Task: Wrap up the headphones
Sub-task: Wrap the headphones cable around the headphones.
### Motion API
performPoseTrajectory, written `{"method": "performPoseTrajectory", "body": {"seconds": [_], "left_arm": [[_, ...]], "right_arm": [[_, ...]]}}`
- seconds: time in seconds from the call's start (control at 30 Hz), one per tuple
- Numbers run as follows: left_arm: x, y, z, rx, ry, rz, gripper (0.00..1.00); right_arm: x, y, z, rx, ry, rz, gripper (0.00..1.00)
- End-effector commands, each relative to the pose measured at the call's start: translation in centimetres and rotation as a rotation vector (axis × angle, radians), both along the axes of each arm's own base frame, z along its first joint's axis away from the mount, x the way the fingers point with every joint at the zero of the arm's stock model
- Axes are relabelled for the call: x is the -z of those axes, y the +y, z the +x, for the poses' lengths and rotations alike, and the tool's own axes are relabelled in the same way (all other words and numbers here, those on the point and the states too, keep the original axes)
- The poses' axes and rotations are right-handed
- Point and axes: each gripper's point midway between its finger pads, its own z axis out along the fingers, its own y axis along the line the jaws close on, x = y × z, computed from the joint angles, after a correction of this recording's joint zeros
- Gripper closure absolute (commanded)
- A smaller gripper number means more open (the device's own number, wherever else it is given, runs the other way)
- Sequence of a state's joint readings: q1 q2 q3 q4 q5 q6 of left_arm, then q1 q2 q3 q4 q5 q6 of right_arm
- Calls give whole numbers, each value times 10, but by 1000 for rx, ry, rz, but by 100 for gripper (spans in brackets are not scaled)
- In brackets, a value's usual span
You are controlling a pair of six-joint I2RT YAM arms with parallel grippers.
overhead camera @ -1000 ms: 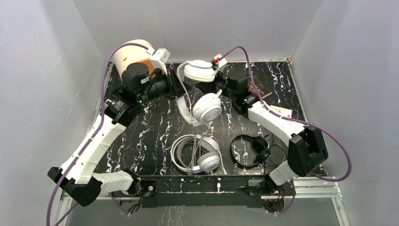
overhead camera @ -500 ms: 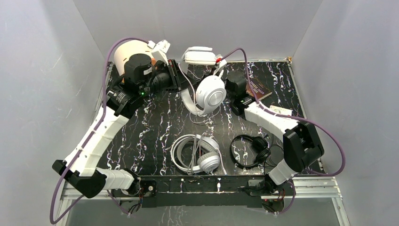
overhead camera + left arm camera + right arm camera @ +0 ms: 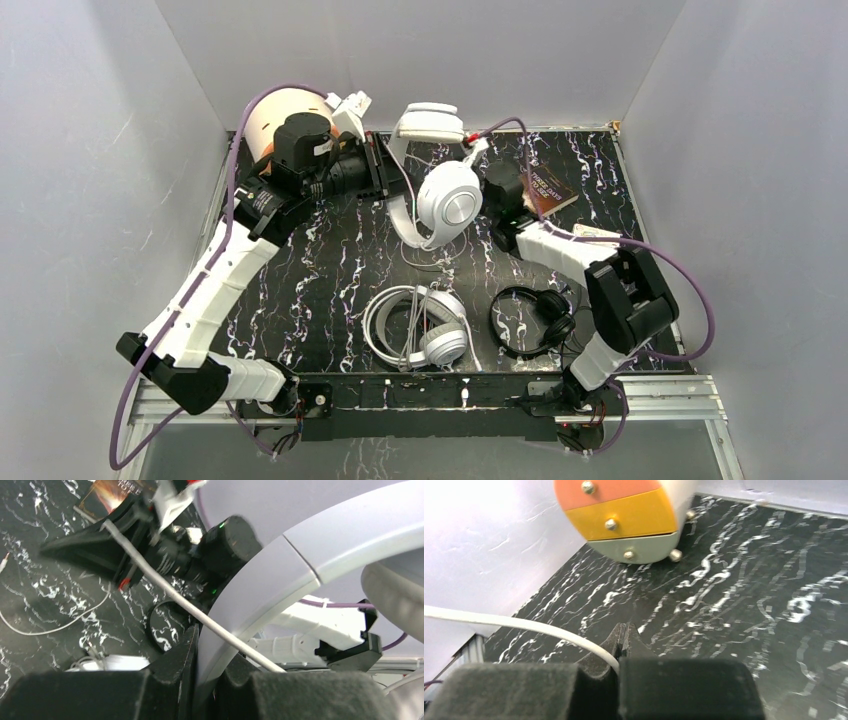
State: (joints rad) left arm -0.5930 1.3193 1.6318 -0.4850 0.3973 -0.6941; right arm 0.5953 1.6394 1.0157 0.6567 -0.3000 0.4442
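hidden: left gripper (image 3: 210, 666) tips are running off the bottom edge of its wrist cam, and the top cam is only catching it side-on
left gripper: pinching the headband of the big white pair (image 3: 445, 195), jaws nearly together w/ the band between
right gripper (image 3: 623, 632): clamping fully shut on the white cord (image 3: 524, 625)
big white pair: being held up over the table (image 3: 330, 260), far centre, btw both arms
hard to tell: where the cord is ending
around: slim white pair (image 3: 420, 325) and black pair (image 3: 535, 318) lying near edge; book (image 3: 550, 190) far right; orange-yellow drum (image 3: 624, 515) far left, left arm partly blocking it
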Motion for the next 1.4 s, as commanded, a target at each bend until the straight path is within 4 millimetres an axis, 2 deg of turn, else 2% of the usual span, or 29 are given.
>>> {"method": "performPoseTrajectory", "body": {"seconds": [0.0, 0.13, 0.27, 0.4, 0.5, 0.6, 0.67, 0.7, 0.77, 0.83, 0.9, 0.93, 0.97, 1.0, 1.1, 1.2, 1.37], "left_arm": [[-2, 14, -26, 36, -8, 29, 100], [36, 24, -34, 24, 55, 106, 100], [56, 29, -39, 20, 89, 140, 100], [67, 34, -40, 15, 109, 180, 100], [81, 40, -39, 2, 134, 237, 100], [100, 44, -39, 4, 160, 298, 100], [117, 51, -41, 2, 181, 353, 100], [116, 59, -43, -33, 166, 355, 100], [115, 62, -45, -46, 157, 349, 100], [106, 64, -46, -56, 143, 338, 100], [74, 54, -40, -58, 75, 245, 100], [54, 43, -36, -39, 45, 185, 100], [42, 37, -30, -37, 24, 155, 100], [3, 32, -3, -131, -43, 83, 100], [-39, 30, 20, -201, -125, 28, 100], [-70, 18, 35, -188, -168, 14, 100], [-102, 10, 43, -185, -206, -37, 100]], "right_arm": [[-70, -57, 17, 103, -140, 95, 100], [-89, -99, 23, 169, -193, 18, 100], [-88, -134, 26, 229, -177, -12, 100], [-79, -142, 22, 203, -163, -29, 100], [-85, -143, 15, 181, -188, -21, 100], [-106, -144, 12, 174, -220, 22, 100], [-129, -156, 22, 194, -209, 75, 100], [-125, -171, 30, 241, -181, 79, 100], [-109, -178, 32, 254, -137, 70, 100], [-70, -168, 20, 146, -47, 27, 100], [-29, -147, 4, 31, 39, -9, 100], [-9, -128, -5, -29, 69, -60, 100], [-3, -117, -8, -56, 80, -80, 100], [3, -90, -15, -104, 67, -100, 99], [6, -66, -24, -145, 45, -80, 99], [13, -50, -27, -163, 44, -34, 100], [14, -35, -29, -120, 16, 77, 99]]}}
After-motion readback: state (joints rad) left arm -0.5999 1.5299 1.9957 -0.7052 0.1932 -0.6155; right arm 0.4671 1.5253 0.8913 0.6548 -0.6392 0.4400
